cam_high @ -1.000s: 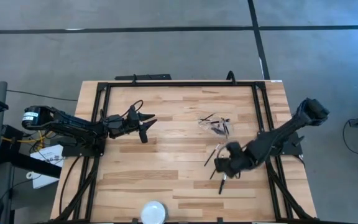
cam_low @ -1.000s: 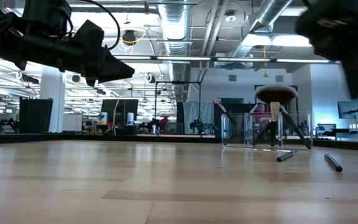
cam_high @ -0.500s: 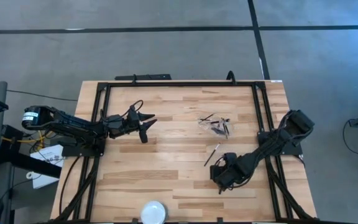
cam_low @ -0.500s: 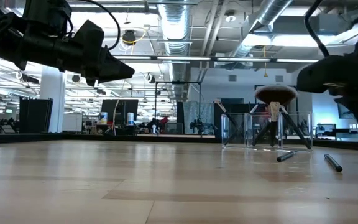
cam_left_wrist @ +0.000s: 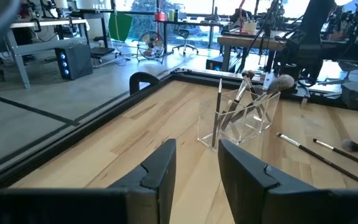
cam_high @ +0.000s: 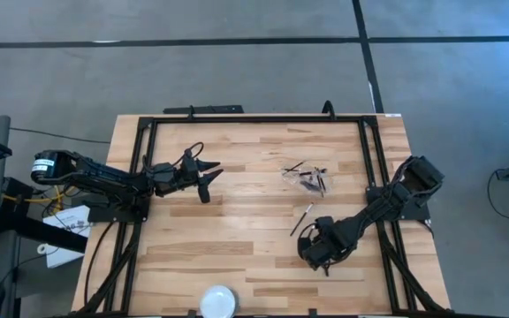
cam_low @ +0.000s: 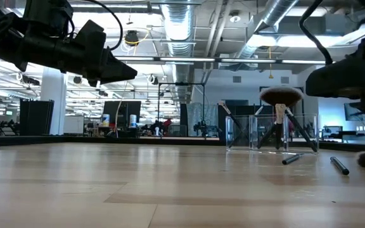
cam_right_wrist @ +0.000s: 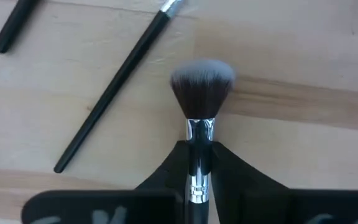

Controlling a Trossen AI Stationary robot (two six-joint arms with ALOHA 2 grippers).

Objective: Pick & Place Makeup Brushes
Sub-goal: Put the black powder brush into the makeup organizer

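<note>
Right gripper (cam_right_wrist: 199, 163) is clamping a makeup brush (cam_right_wrist: 201, 93) by its silver ferrule, fingers (cam_right_wrist: 166, 171) pinching both sides of the dark handle; the fluffy head, dark at the base and fading to pale grey at the tips, is sticking out just past the fingertips over the wooden counter (cam_right_wrist: 303, 56). Just beside it a thin black brush (cam_right_wrist: 114, 87) with a silver ferrule is lying flat on the counter, and the end of another dark handle (cam_right_wrist: 14, 25) is showing a bit farther off, both apart from the gripper. From above, the right gripper (cam_high: 316, 252) is sitting low over the counter's (cam_high: 237, 238) right side toward the near edge, arm reaching in from the right rail, elbow bent. One thin brush (cam_high: 300, 219) is lying just beyond it, between it and the clear holder (cam_high: 307, 178), which is keeping several brushes standing tilted, one with a wide brown fluffy head (cam_low: 281, 95). Left gripper (cam_high: 203, 177) is hanging above the counter's far-left area, well apart from the brushes, arm stretched in from the left rail, fingers (cam_left_wrist: 160, 165) parted and gripping nothing. White round dish (cam_high: 218, 301) is sitting at the near edge.
</note>
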